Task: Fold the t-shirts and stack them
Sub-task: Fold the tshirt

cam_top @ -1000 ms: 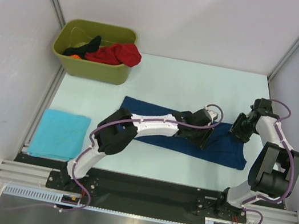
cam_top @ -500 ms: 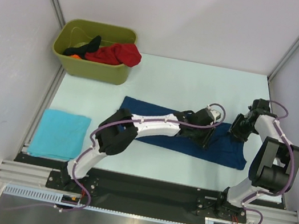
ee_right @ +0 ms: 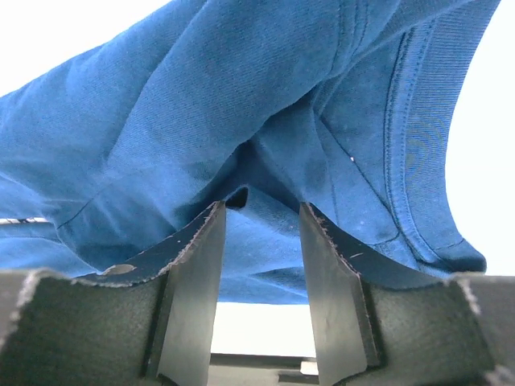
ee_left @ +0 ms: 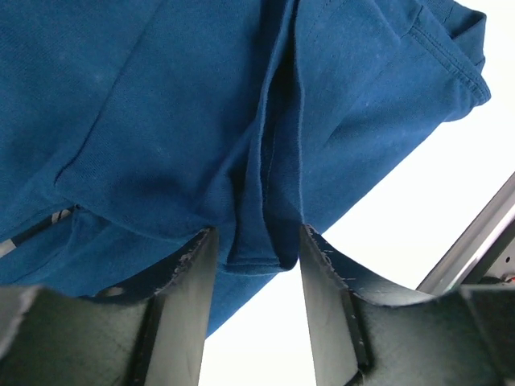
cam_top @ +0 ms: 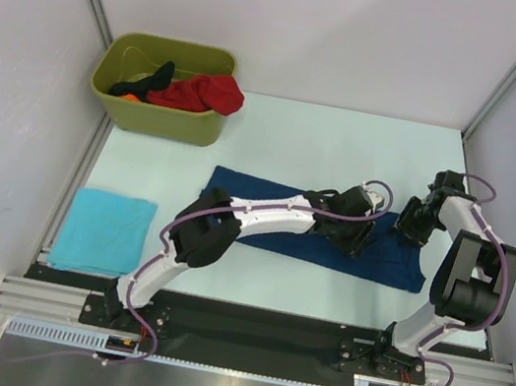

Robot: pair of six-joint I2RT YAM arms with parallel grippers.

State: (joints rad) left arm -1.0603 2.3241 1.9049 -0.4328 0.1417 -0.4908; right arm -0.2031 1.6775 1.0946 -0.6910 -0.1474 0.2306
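The left arm's fingers (ee_left: 181, 305) are part open around a raised ridge of the navy t-shirt (ee_left: 145, 104). The right arm's fingers (ee_right: 193, 297) are part open over a pucker near its ribbed collar. The soft knit lies half-folded, a long band across the worktop (cam_top: 326, 145). The turquoise t-shirt (cam_top: 103, 231) lies folded square. A red t-shirt (cam_top: 205, 94) and a black t-shirt (cam_top: 159, 73) wait crumpled in the olive plastic bin (cam_top: 156, 120).

The bin (cam_top: 156, 121) stood at the desk's (cam_top: 326, 145) far left corner, with bundled t-shirts (cam_top: 201, 93) in it. A folded t-shirt (cam_top: 103, 231) lay at the near left edge. The spread t-shirt (cam_top: 396, 262) lay across the middle, reaching toward the right edge. The left claw (cam_top: 362, 239) sat on its right half, and the right claw (cam_top: 410, 225) at its far right corner.
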